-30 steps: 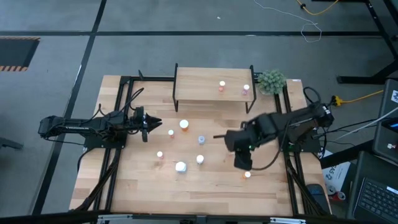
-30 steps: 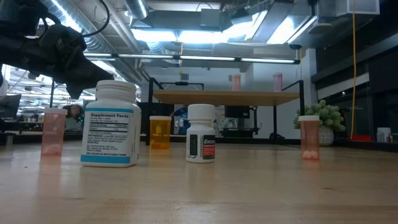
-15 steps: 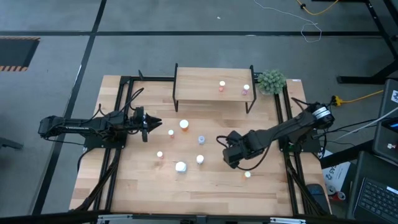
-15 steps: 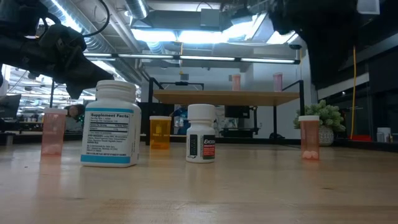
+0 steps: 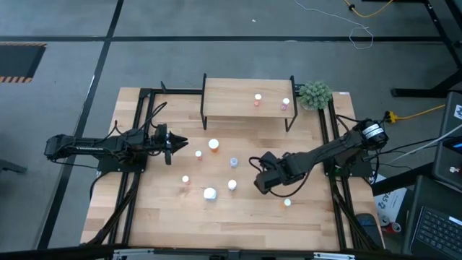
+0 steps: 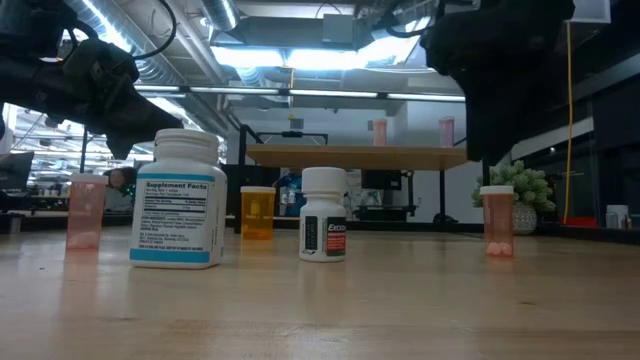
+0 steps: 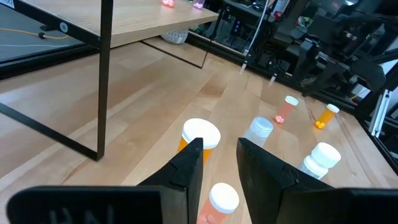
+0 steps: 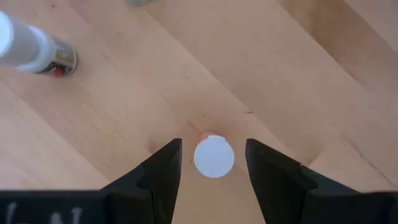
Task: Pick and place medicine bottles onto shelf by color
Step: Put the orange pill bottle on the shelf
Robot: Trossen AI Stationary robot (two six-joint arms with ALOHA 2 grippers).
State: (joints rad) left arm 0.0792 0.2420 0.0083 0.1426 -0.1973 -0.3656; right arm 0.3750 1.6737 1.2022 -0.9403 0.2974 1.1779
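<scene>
- Right pincer (image 8: 211, 163): fingers spread open, pointing down at the table (image 5: 238, 217).
- Pink bottle (image 8: 214, 156): upright, white cap between the open fingers, untouched.
- Left pincer (image 5: 182, 142): fingers slightly parted, holding nothing; orange bottle (image 7: 200, 134) just ahead.

Two small pink bottles (image 5: 257, 99) stand on the light-wood shelf (image 5: 231, 101). Six more white-capped bottles stand upright on the table (image 5: 166, 217): an orange bottle (image 5: 214, 145), a big white bottle (image 5: 209, 193), and a pink bottle (image 5: 287, 203) off alone.
</scene>
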